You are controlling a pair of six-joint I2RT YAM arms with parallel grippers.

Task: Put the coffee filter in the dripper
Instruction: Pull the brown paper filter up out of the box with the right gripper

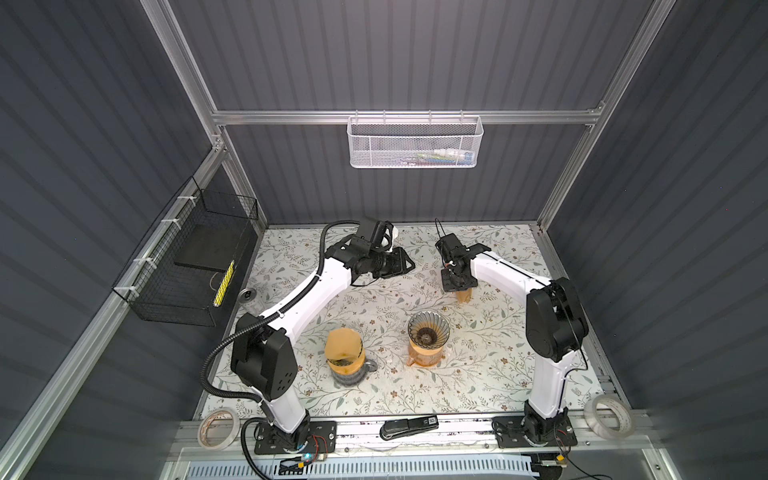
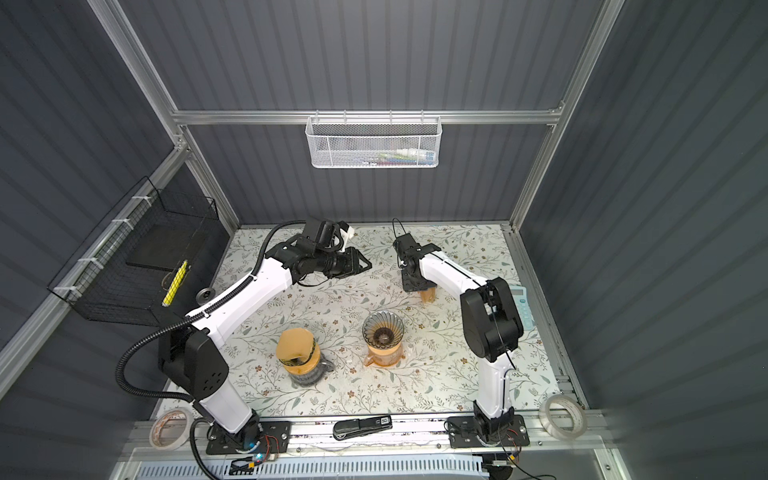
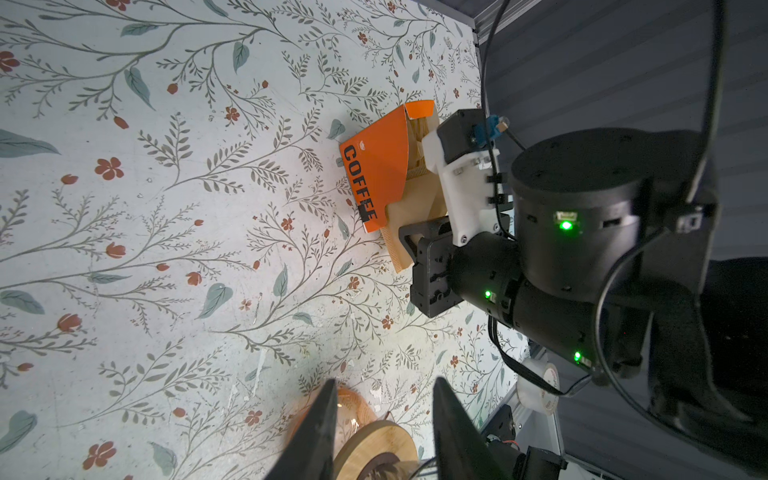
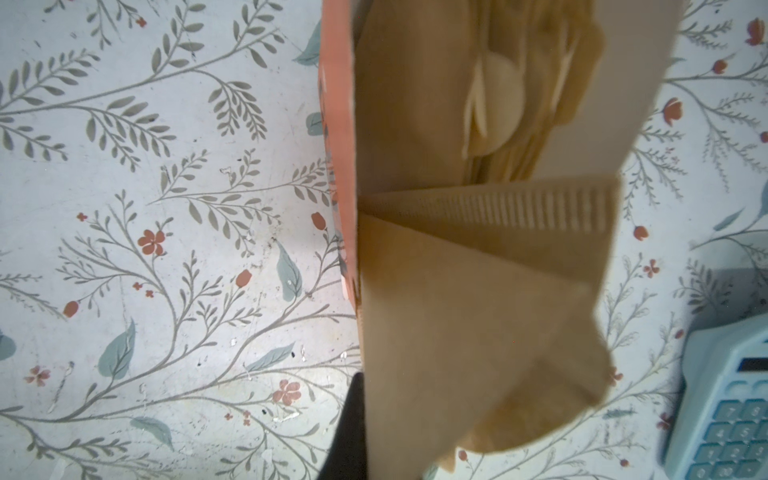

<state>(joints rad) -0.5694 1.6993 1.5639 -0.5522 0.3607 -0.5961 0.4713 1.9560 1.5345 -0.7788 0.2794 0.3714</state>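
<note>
A dark, ribbed-walled enclosure on an aluminium frame is observed, and its counter (image 1: 374,399) is covered in a floral pattern. A white mesh basket (image 1: 374,145) is hung on the far wall, and a few small items lying in it cannot be identified. A black wire basket (image 1: 166,307) is fixed to the left wall, with a dark slab (image 1: 208,245) and a yellow strip (image 1: 223,282) seen inside.

Near the middle, two drippers are stood side by side. The left dripper (image 1: 347,372) is filled by a brown paper filter (image 1: 341,345). The glass dripper (image 1: 415,322) to its right is seen with its ribbed bowl bare.

Toward the far right an orange box (image 3: 374,174) marked COFFEE is stood, with brown filters packed in it. The right pincer (image 1: 459,289) is positioned at the box's open side and is closed on one coffee filter (image 4: 478,311), which is partly out of the box. The left pincer (image 1: 409,264) is held part open above the far middle, with nothing gripped.
</note>
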